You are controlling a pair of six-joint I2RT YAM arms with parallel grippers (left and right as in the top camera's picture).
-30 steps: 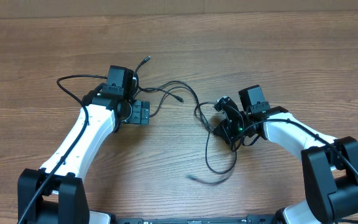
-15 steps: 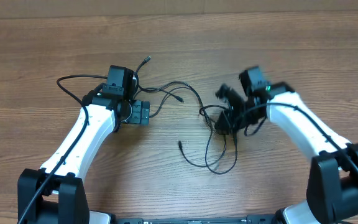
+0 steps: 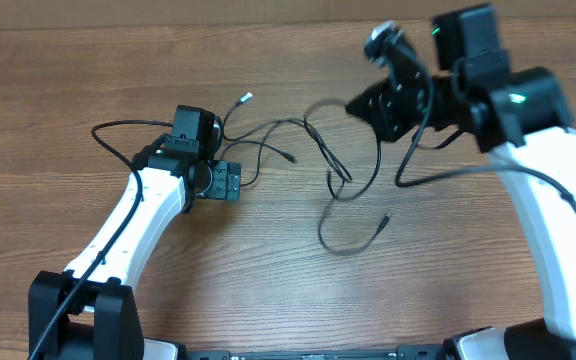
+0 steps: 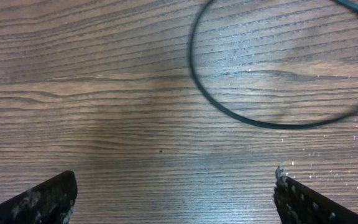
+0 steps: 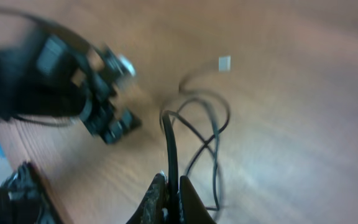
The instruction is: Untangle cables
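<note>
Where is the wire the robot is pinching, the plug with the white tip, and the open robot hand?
pinched cable [image 5: 169,146]: right wrist view, the stretch just above the shut right gripper [image 5: 171,186].
white-tipped plug [image 3: 247,97]: overhead view, its light tip.
left gripper [image 4: 175,183]: left wrist view, midway between its open fingertips.

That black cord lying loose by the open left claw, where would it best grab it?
Probably the smooth arc of the cable just ahead of the open left gripper. Come straight down from above, jaws either side of the strand: there it lies single and flat on the table, with nothing crossing it.
</note>
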